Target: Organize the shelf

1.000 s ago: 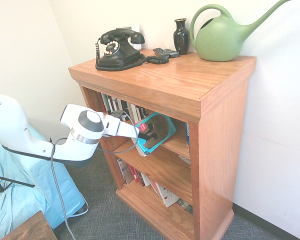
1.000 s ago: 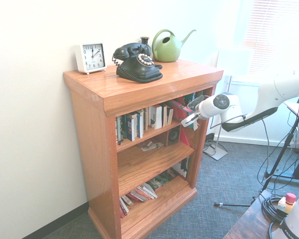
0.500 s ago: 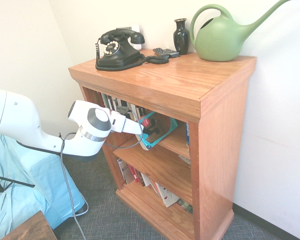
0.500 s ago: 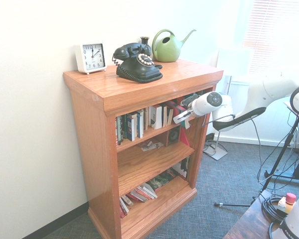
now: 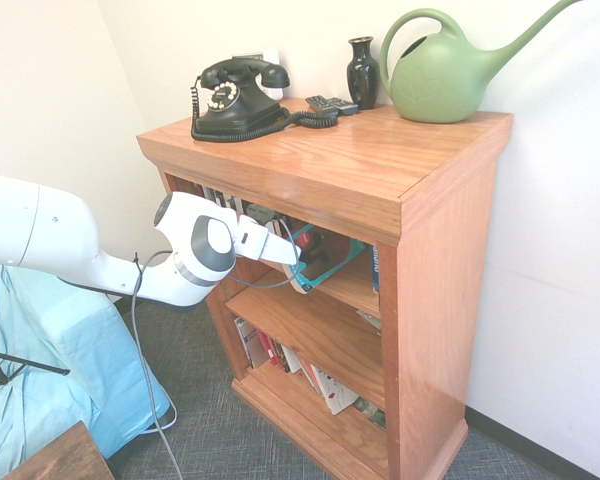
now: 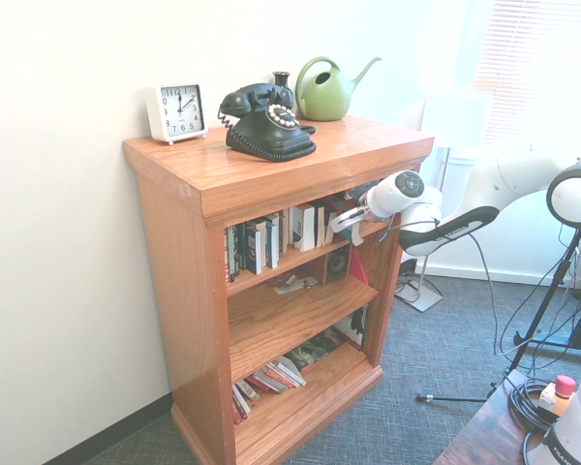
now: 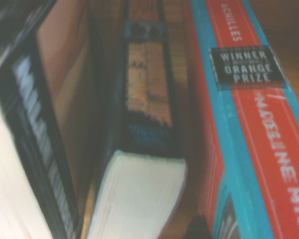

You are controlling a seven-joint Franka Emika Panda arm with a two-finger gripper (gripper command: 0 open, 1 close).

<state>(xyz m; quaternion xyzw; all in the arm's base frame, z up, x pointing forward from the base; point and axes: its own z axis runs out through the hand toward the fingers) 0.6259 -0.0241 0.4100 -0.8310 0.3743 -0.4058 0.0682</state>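
- Shelf (image 5: 435, 260) stands against the wall; on its top, left to right in the first exterior view: black phone (image 5: 235, 97), dark vase (image 5: 362, 70), green watering can (image 5: 448, 72). The second exterior view also shows a white clock (image 6: 175, 110) at the far left of the top.
- Tool (image 5: 302, 266) is inside the top shelf level, closed on the teal-and-red book (image 5: 325, 262), which tilts at the right end of the upright row of books (image 6: 271, 240).
- Wrist view: the held book's red-and-teal cover (image 7: 249, 124) lies alongside a blue-spined paperback (image 7: 147, 149), a dark book (image 7: 35, 149) beyond that. A gap shows between the paperback and the held book.
- Step in hand, as I read it: stand the book up against the row. Do it well by rolling it to vertical first, then sliding it sideways until it touches the paperback, bottom edge flat on the board.
- Watch clearance under the overhanging top; wrist is close to it. Don't shove the row over.
- Release only once the book is leaning on its neighbours, or it will fall back towards the open side.
- Versus a second ago: arm has pushed further into the opening, the book sits deeper and less of its cover faces out, wrist has rolled. Grip unchanged. Items on top have not moved.
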